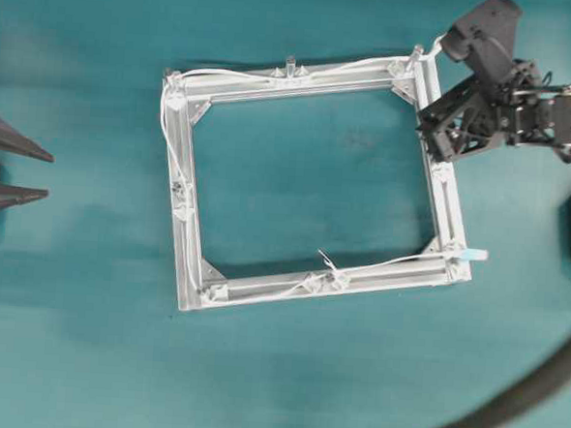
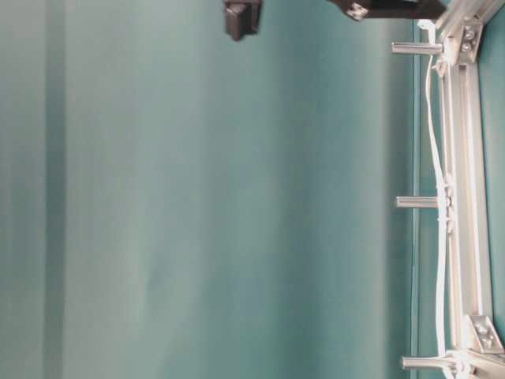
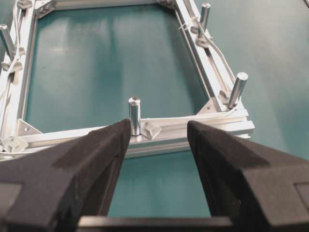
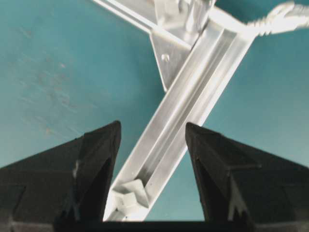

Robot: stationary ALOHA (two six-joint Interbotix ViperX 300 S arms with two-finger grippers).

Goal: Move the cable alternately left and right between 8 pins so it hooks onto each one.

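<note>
The right gripper (image 4: 152, 145), jaws apart and empty, hangs over the frame's (image 1: 191, 257) right bar near its top-right corner, where the cable (image 1: 236, 73) ends after running along the pins (image 1: 290, 67), while the left gripper (image 3: 158, 140) stands open beyond the left bar.

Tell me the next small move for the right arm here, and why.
Probably lift the right gripper clear of the frame. Its fingers stand open with only the bare rail between them, holding nothing. The cable already runs round the frame, from the far right corner pin to its blue plug at the near right corner, so little seems left to route.
</note>
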